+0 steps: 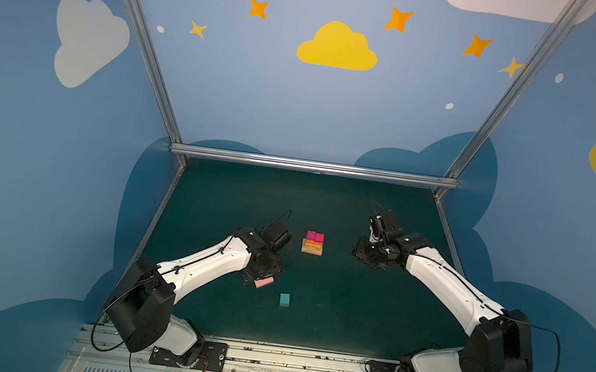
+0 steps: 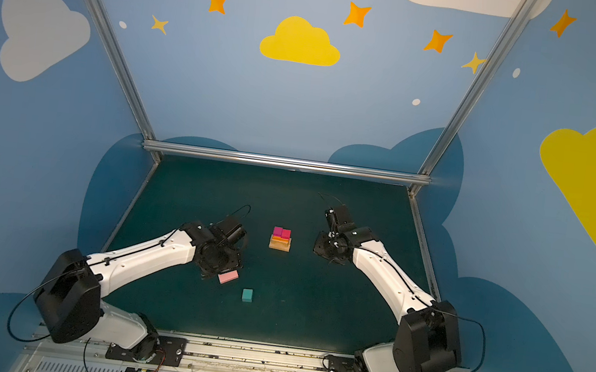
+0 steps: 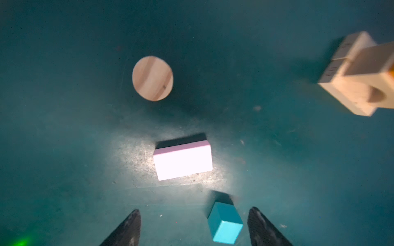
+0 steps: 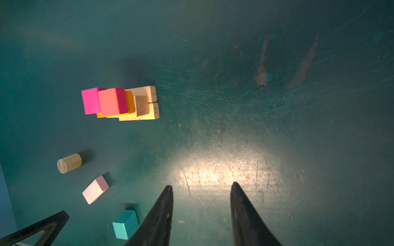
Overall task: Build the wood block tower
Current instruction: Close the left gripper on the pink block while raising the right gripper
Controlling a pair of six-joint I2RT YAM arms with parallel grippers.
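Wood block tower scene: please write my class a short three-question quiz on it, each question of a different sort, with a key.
1. True or false: the tan cylinder already tops the tower.
2. Which two cubes sit highest on the tower? A) magenta and red B) blue and green C) yellow and white
3. Fill in: the left hand and the right hand are both ___, holding nothing.
Key: 1 false, it stands on the mat, apart from the tower. 2 A, the magenta cube and the red cube. 3 open.
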